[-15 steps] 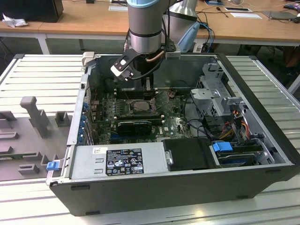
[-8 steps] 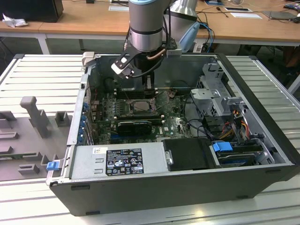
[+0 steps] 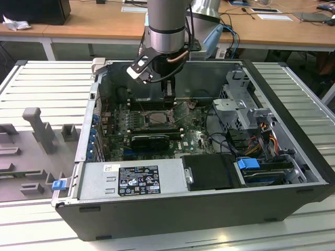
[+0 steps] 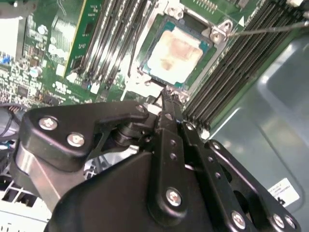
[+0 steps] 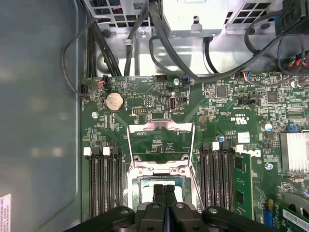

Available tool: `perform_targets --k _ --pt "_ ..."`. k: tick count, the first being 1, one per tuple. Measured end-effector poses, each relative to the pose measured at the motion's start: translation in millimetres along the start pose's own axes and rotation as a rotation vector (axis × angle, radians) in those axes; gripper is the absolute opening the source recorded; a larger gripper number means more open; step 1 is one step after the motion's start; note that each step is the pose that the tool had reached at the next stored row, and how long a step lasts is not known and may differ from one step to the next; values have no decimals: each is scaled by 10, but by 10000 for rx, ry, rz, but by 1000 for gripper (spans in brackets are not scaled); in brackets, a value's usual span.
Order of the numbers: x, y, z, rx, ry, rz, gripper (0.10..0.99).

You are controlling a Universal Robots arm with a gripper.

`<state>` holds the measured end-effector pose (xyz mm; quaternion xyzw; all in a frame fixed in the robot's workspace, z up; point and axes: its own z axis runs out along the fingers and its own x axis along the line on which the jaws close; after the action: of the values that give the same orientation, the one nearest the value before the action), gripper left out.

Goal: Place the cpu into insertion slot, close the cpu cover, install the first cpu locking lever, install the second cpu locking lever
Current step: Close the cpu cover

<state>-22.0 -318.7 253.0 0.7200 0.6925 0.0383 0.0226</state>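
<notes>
small flat square pale silvery-beige cpu (image 4: 176, 53) lies seated in the dark-rimmed, silver-framed insertion slot (image 4: 216, 34). thin silvery cut-out cpu cover (image 5: 159, 126) stands open. black end effector (image 5: 164, 187), fingers pressed together on nothing, hangs at the slot's edge. risk: a misaligned push could scrape the chip.

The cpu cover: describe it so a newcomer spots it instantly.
In the first wrist view, start at the green circuit board and go between the two banks of long black memory slots. The cpu cover is the thin silvery square frame there, its open centre setting it apart.
</notes>
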Motion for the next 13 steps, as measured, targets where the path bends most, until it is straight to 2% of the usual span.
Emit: perform_targets --k 2,7,10,12,13 --pt "1 60 4 2 -3 1 106" --pt "4 85 -48 -1 1 1 106" --pt "6 149 -47 3 -4 1 106" --pt "8 166 -97 2 -3 1 106" --pt "9 176 -99 2 -1 2 106"
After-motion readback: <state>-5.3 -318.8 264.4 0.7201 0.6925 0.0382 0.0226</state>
